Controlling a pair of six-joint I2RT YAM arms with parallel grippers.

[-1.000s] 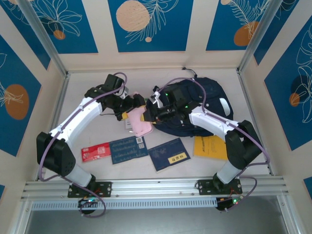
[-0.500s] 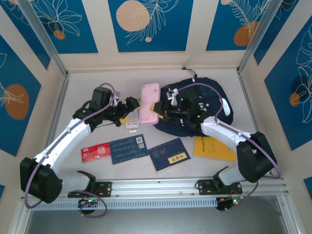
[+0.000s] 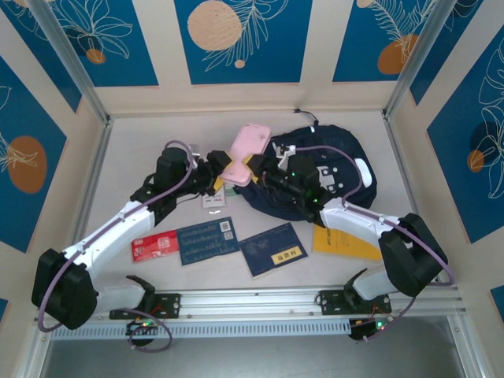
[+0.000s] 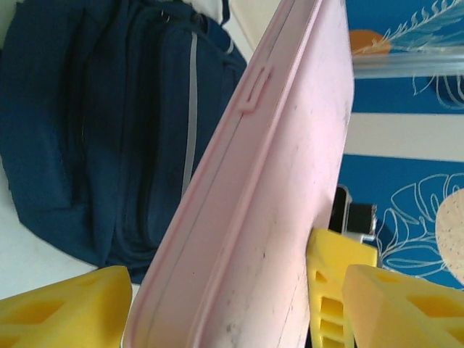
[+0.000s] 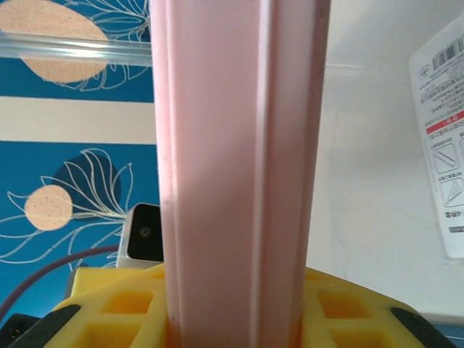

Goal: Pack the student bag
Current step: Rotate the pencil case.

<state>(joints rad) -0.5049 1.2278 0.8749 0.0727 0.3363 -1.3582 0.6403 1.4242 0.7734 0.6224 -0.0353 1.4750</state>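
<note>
The bag [image 3: 332, 134] lies flat at the far right of the table [image 3: 157, 142], its left part under the right arm. The case [image 3: 250, 143] (pink, seen edge-on by both wrist cameras) is up off the table, tilted, at the bag's far-left edge, between the two grippers. The right gripper [image 3: 264, 163] pinches the case; in its wrist view the pink edge rises straight out from between the yellow fingers, tight on both sides. The left gripper [image 3: 223, 169] is spread around the same case; in its wrist view one finger [image 4: 65, 308] sits at the case's left side, while the other stands off to the right with another yellow finger between it and the case. Nearer lie a red card [image 3: 153, 245], a blue booklet [image 3: 207, 240], a navy booklet [image 3: 272, 250] and a yellow booklet [image 3: 340, 239] in a row; a white label [image 3: 213, 201] lies just beyond the blue booklet.
</note>
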